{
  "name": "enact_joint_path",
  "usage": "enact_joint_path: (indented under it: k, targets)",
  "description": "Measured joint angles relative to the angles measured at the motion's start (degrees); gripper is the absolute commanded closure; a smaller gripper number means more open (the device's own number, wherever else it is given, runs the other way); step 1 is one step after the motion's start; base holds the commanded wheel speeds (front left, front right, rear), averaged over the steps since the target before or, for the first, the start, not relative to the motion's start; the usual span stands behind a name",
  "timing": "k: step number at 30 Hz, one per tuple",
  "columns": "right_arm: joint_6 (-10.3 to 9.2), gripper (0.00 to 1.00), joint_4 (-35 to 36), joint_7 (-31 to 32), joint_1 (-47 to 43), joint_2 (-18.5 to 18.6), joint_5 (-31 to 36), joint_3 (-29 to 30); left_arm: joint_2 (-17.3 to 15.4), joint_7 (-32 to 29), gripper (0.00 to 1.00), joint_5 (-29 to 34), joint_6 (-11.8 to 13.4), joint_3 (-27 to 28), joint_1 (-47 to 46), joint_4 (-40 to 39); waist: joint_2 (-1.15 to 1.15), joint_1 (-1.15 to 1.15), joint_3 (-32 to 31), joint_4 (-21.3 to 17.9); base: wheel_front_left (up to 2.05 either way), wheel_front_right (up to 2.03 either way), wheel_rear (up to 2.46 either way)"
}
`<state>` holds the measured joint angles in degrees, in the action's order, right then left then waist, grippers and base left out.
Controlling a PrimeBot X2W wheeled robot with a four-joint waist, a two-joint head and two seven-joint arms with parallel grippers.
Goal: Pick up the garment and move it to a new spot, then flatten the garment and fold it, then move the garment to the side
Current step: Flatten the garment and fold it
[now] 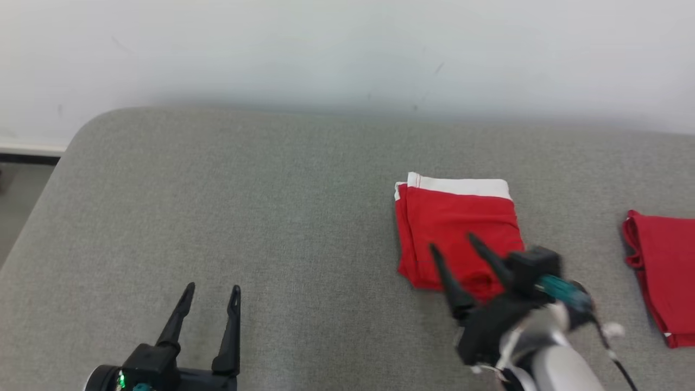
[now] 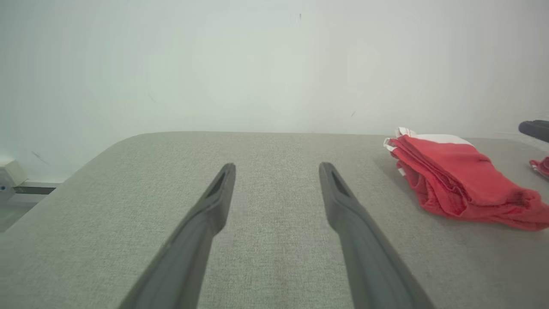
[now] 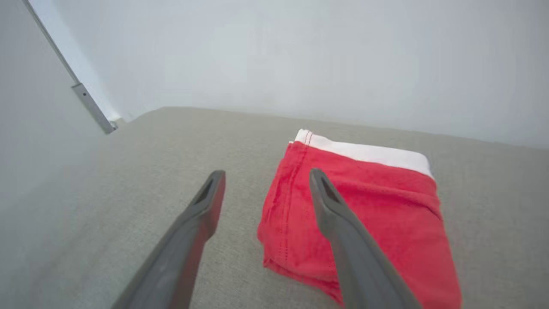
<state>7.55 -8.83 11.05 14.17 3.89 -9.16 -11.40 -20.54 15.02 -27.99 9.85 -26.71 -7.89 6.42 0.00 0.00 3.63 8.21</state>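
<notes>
Folded garment [image 1: 456, 217], looks like. The right end effector [image 1: 452, 241] is open over its near edge, the left end effector [image 1: 213, 287] open too. Next, I'd guess, grip it and shift it sideways.

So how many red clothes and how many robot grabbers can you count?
Red clothes: 2, the folded garment and the second garment at the right edge.
End effectors: 2, the left end effector and the right end effector.
Total: 4

Bare indoor room, plain white wall [image 1: 326, 49], grey fabric-covered table [image 1: 217, 206] sat against it, skirting [image 1: 30, 147] ran low, home or lab unclear.
</notes>
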Motion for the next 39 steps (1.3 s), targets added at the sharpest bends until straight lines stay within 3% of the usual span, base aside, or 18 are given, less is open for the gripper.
enact_joint_path:
  k: [5,9,12,13,18,21,31,39]
  targets:
    - [0.00,0.00,8.6,-6.7,-9.6,-0.9,1.1,12.8,1.7,0.0,0.00,1.7,0.2,5.0,4.0,-2.7,0.00,0.00,-2.8,-1.3,0.00,0.00,0.00]
    - [0.00,0.00,9.7,-13.0,-14.8,-0.9,-1.8,19.5,4.4,0.0,0.00,3.0,-0.9,9.6,7.2,-4.1,0.00,-0.01,-4.5,-2.7,0.00,0.00,0.00]
    - [0.00,0.00,8.4,-17.2,-16.5,-0.9,-2.4,21.9,6.9,0.0,0.00,3.5,-3.1,14.7,9.0,-5.4,-0.01,-0.01,-5.6,-3.9,0.00,0.00,0.00]
    - [0.00,0.00,7.0,-19.4,-17.2,-0.9,-2.4,22.2,8.9,0.0,0.00,4.1,-5.4,18.1,10.0,-6.2,-0.01,-0.01,-6.2,-4.5,0.00,0.00,0.00]
    - [0.00,0.00,3.4,-23.1,-18.1,-1.0,-1.7,22.1,13.9,0.0,0.00,7.3,-12.0,27.3,12.8,-7.0,0.00,-0.01,-7.6,-6.0,0.00,0.00,0.00]
    - [0.00,0.00,1.2,-24.2,-18.2,-0.9,0.0,21.7,15.3,0.0,0.00,11.0,-14.3,31.0,14.3,-6.6,-0.01,0.00,-8.1,-6.8,0.00,0.00,0.00]
    - [0.00,0.00,-4.3,-25.4,-18.6,-1.0,6.5,20.0,16.3,0.0,0.00,21.1,-16.4,33.6,16.7,-2.6,-0.01,-0.01,-9.0,-8.1,0.00,0.00,0.00]
    - [0.00,0.00,-6.1,-24.8,-17.7,-1.0,7.3,18.2,16.3,0.0,0.00,21.6,-17.0,32.4,16.9,2.7,0.00,0.00,-8.6,-8.5,0.00,0.00,0.00]
